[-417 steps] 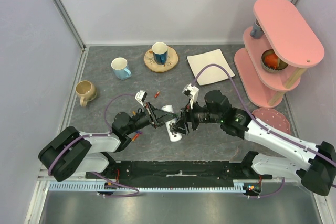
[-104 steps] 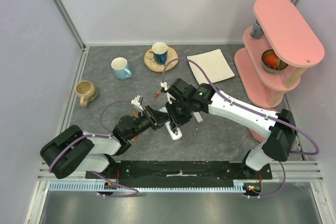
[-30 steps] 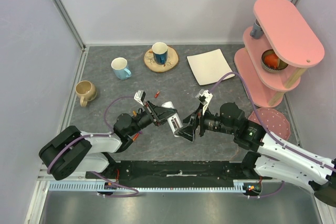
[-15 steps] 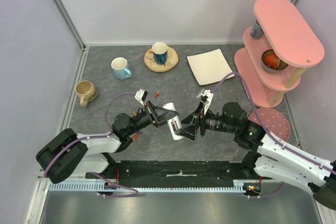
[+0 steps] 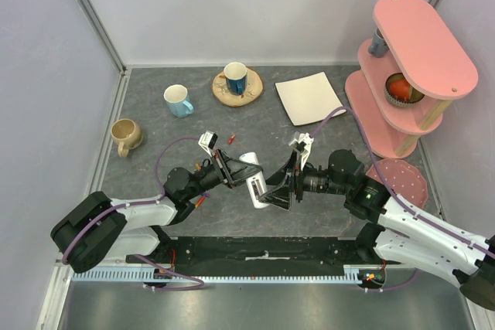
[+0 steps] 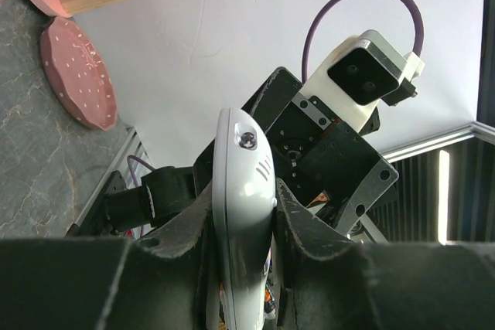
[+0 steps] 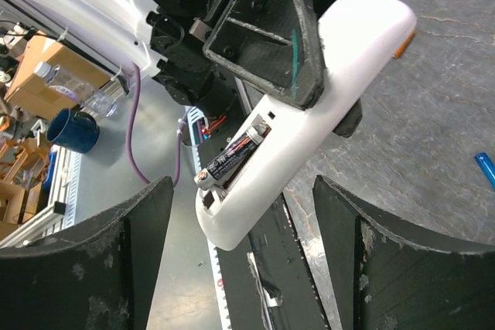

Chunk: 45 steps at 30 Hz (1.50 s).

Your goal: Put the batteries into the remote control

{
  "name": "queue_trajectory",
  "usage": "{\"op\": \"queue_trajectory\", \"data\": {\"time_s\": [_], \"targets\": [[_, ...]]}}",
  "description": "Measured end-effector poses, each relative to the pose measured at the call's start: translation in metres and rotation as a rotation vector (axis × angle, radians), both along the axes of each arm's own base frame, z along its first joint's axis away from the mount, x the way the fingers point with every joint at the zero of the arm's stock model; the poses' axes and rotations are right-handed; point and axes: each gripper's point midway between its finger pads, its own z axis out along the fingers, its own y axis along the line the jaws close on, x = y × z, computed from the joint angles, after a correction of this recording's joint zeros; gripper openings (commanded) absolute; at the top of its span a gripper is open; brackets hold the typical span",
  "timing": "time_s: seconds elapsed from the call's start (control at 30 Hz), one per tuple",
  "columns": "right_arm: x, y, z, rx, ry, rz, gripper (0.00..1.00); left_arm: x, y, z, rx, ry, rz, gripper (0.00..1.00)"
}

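My left gripper is shut on the white remote control and holds it tilted above the table; it also shows edge-on in the left wrist view. In the right wrist view the remote control has its compartment open, with one dark battery half seated, its near end sticking up. My right gripper is open, its fingers on either side of the remote's lower end, not touching. A red-orange battery lies on the table beyond it, another by the left arm. A blue battery tip shows at right.
A flat square white plate lies at the back. A blue mug on a wooden coaster, a light blue mug and a tan mug stand at back left. A pink shelf stand and pink disc are at right.
My right gripper has turned a little beside the remote's lower end over the last second. The left gripper keeps its hold on the remote, nearly still.
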Motion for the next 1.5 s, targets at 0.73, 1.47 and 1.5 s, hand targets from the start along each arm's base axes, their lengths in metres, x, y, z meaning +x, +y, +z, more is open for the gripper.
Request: {"op": "queue_trajectory", "data": {"time_s": [0.73, 1.47, 1.5], "targets": [[-0.003, 0.010, -0.021, -0.049, 0.058, 0.056, 0.75, -0.004, -0.001, -0.002, 0.013, -0.021, -0.017, 0.02], [-0.006, 0.016, -0.024, -0.049, 0.127, 0.101, 0.70, -0.012, 0.001, 0.004, 0.020, -0.090, -0.036, 0.02], [-0.006, 0.016, -0.024, -0.049, 0.130, 0.104, 0.70, -0.013, 0.001, 0.004, 0.020, -0.091, -0.037, 0.02]]}}
